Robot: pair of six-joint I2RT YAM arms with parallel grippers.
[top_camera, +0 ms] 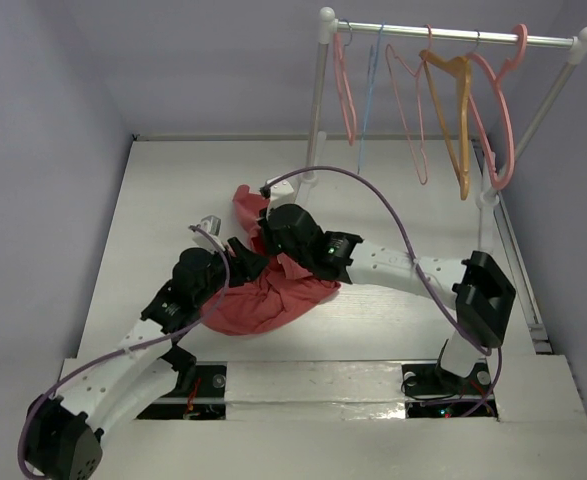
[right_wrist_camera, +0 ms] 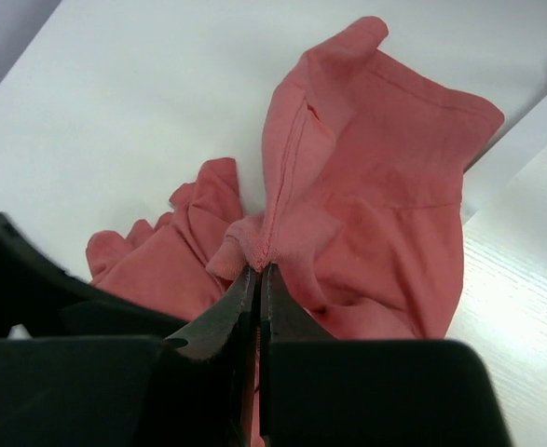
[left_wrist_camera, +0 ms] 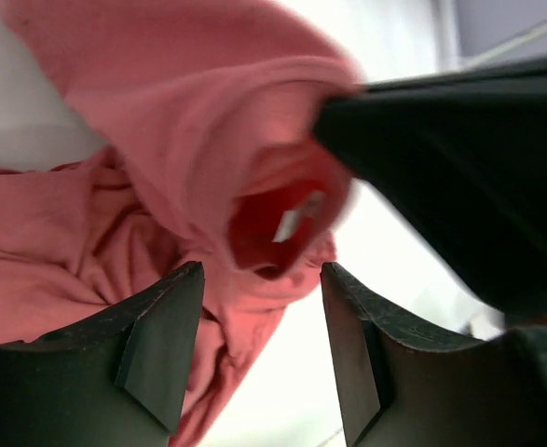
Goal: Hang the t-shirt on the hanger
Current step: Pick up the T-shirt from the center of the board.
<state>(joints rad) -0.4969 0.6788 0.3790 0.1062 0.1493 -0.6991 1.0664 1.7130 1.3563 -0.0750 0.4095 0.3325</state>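
Note:
The salmon-red t-shirt [top_camera: 265,298] lies bunched on the white table between both arms. My right gripper [top_camera: 264,219] is shut on a seamed fold of the t-shirt [right_wrist_camera: 376,186], pinched at the fingertips [right_wrist_camera: 260,272], and holds that part raised. My left gripper [top_camera: 241,251] is open right beside the bunched cloth. In the left wrist view its fingers [left_wrist_camera: 161,345] stand apart, with the t-shirt [left_wrist_camera: 161,140] just beyond them and not gripped. The thick pink hanger [top_camera: 506,140] hangs at the right end of the rack, far from both grippers.
A white clothes rack [top_camera: 443,37] stands at the back right with thin pink wire hangers [top_camera: 345,90], a blue one [top_camera: 366,100] and an orange-tan hanger [top_camera: 463,120]. Its left post [top_camera: 318,110] rises near the shirt. A purple cable [top_camera: 373,190] arches over the right arm.

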